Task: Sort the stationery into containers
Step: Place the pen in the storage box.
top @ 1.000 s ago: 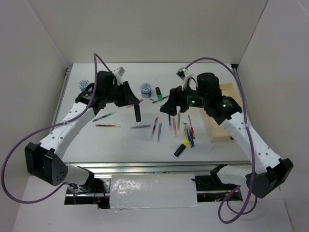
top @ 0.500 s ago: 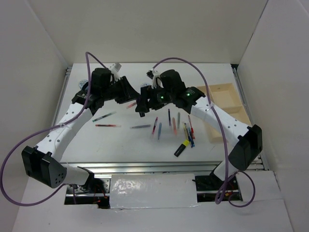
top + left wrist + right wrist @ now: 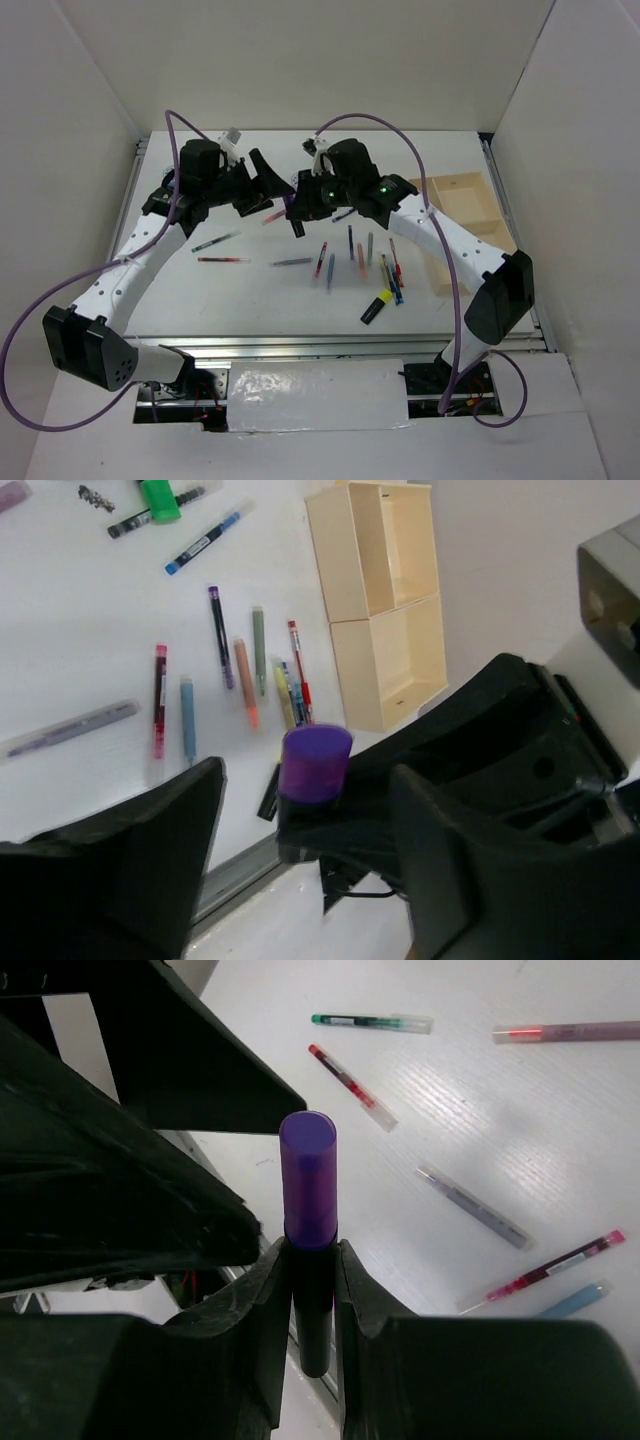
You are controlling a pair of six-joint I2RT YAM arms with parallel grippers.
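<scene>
highlighter [image 3: 308, 1170]: black body, purple cap | right hand [image 3: 310, 1260]: clamped on it | left hand [image 3: 305, 780]: spread wide

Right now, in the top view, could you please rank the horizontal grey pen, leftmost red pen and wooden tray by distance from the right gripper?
From the right gripper:
1. Horizontal grey pen, just below it in view.
2. Leftmost red pen, lower left.
3. Wooden tray, far right.

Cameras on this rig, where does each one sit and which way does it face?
Top external: above and behind, looking down on the left gripper, right gripper and tray.
Left wrist: looks past its open fingers toward the tray.
Right wrist: looks along its fingers clamping the purple highlighter.
Both wrist views show that highlighter.
</scene>
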